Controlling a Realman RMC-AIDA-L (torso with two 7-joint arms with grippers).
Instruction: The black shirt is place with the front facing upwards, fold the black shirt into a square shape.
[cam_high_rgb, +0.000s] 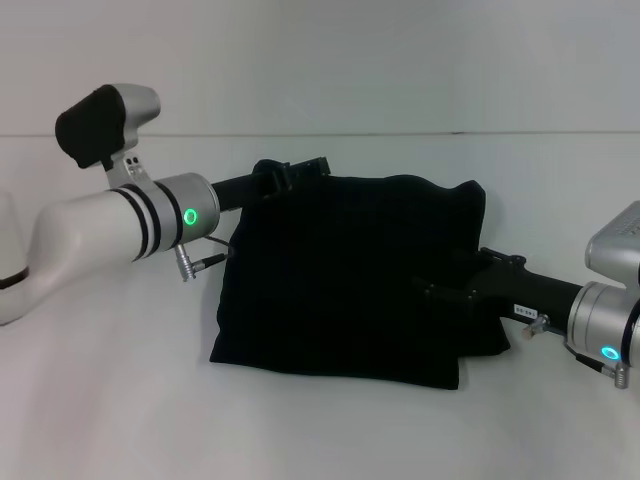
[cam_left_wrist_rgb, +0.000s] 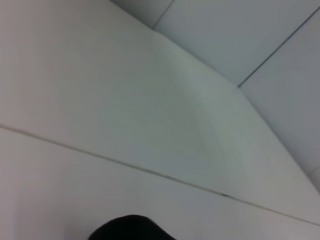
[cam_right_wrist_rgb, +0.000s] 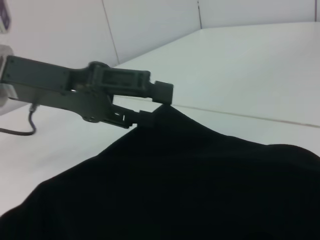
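The head view looks forward and down from above the white table (cam_high_rgb: 330, 430), taking in the whole folded black shirt (cam_high_rgb: 350, 280) at moderate range.

The left wrist view faces away from the shirt, across the table (cam_left_wrist_rgb: 100, 200) toward the wall (cam_left_wrist_rgb: 240, 35); only a dark edge shows at the frame border.

The right wrist view sits low and close over the shirt (cam_right_wrist_rgb: 175, 185), facing the left gripper (cam_right_wrist_rgb: 162, 97) at the shirt's far corner. The head view shares this corner and the left gripper (cam_high_rgb: 305, 168).
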